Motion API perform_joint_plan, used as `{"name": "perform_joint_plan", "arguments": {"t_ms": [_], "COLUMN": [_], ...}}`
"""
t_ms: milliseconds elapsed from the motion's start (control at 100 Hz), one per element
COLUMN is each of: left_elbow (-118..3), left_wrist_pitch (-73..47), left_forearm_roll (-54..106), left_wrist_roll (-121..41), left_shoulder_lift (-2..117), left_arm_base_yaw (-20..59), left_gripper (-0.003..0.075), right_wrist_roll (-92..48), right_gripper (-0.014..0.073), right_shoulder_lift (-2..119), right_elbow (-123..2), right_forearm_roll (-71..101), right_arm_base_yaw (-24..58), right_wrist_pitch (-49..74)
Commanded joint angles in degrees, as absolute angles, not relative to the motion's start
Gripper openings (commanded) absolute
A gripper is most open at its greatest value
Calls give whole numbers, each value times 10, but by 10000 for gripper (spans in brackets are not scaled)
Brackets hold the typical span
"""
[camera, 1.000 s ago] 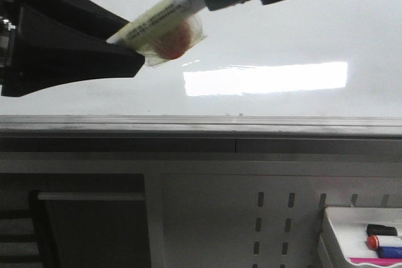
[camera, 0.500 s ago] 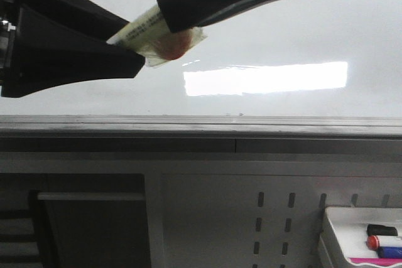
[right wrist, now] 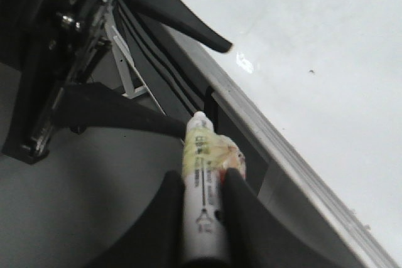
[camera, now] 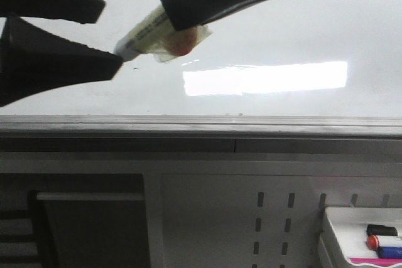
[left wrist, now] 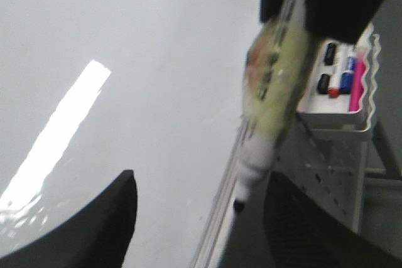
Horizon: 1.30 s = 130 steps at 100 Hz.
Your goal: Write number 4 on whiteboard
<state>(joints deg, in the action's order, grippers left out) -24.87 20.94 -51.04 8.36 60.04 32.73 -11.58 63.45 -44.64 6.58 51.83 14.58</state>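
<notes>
The whiteboard point(camera: 282, 36) is glossy white with a bright glare and a grey metal edge point(camera: 201, 123). No drawn 4 shows on it. My right gripper point(camera: 173, 14) is shut on a white marker point(camera: 147, 29) wrapped in yellowish tape with a red patch, and holds it above the board. In the right wrist view the marker point(right wrist: 202, 155) sits between the right gripper's point(right wrist: 202, 177) fingers. My left gripper point(camera: 112, 34) is open. The marker's bare black tip point(left wrist: 239, 205) hangs between its fingers, in the left wrist view point(left wrist: 201, 180), touching neither.
A small white tray point(camera: 333, 230) with several markers sits low at the right, also in the left wrist view point(left wrist: 333, 114). A grey perforated panel point(camera: 276, 218) lies below the board's edge. A tiny black speck point(right wrist: 312, 71) is on the board.
My left gripper has opened and let go of the marker's end, which now shows bare. My right gripper slid down the marker toward the left gripper and still grips it.
</notes>
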Motion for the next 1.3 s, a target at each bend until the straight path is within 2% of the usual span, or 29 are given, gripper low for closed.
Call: {"name": "perform_joint_plan", "arguments": {"t_ms": [0, 160, 420, 540, 630, 750, 1030, 1290], "left_elbow": [-264, -264, -264, -264, -264, -264, -264, -264], "left_wrist_pitch": [166, 96, 93, 93, 93, 93, 93, 80], "left_forearm_roll": [-438, -400, -395, -395, -395, -395, -395, -395], "left_wrist_roll": [93, 93, 93, 93, 93, 93, 93, 93], "left_shoulder_lift": [564, 526, 517, 517, 517, 517, 517, 516], "left_arm_base_yaw": [329, 329, 329, 329, 329, 329, 329, 329], "left_gripper": [419, 419, 417, 376, 351, 350, 350, 350], "right_wrist_roll": [-120, -120, -120, -121, -121, -121, -121, -120], "right_gripper": [-64, -64, -64, -64, -64, -64, -64, -64], "right_shoulder_lift": [635, 687, 799, 831, 847, 869, 869, 823], "right_elbow": [-481, -545, -671, -709, -711, -707, -678, -662], "right_forearm_roll": [60, 60, 56, 53, 53, 60, 71, 68], "right_arm_base_yaw": [497, 443, 374, 370, 370, 371, 407, 345], "right_wrist_pitch": [109, 109, 115, 120, 127, 172, 172, 245]}}
